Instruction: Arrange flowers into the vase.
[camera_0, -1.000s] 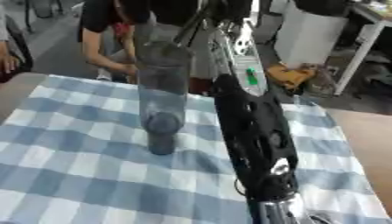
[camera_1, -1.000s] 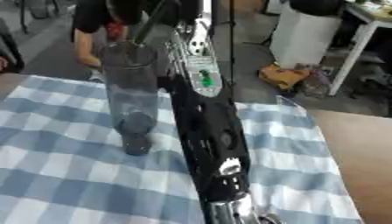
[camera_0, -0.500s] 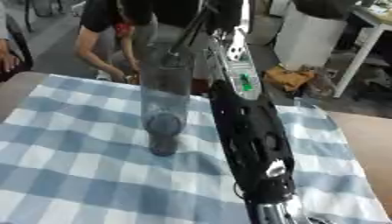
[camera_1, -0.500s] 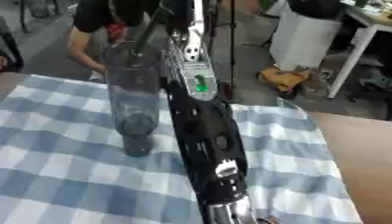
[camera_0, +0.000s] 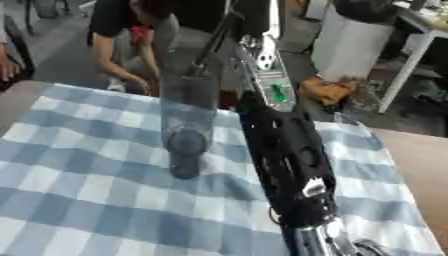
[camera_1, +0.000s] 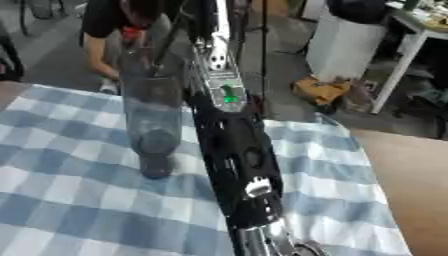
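Note:
A tall dark see-through vase (camera_0: 188, 125) stands upright on the blue-and-white checked cloth (camera_0: 79, 165), left of centre. A thin dark stem (camera_1: 171, 42) slants down from the top of the view to the vase's mouth; its flower is out of sight. My right arm (camera_0: 284, 150) rises from the lower right, passes just right of the vase and reaches above it. My right hand (camera_0: 252, 12) is a dark blur at the top edge, where the stem begins. My left hand shows in no view.
Bare brown tabletop (camera_0: 411, 155) lies right of the cloth. Beyond the far table edge a person (camera_0: 131, 45) crouches on the floor, near a white bin (camera_0: 350, 40) and a brown object (camera_0: 328, 90).
My right arm has swayed slightly to the left. The stem still leans into the vase's mouth and the vase has not moved.

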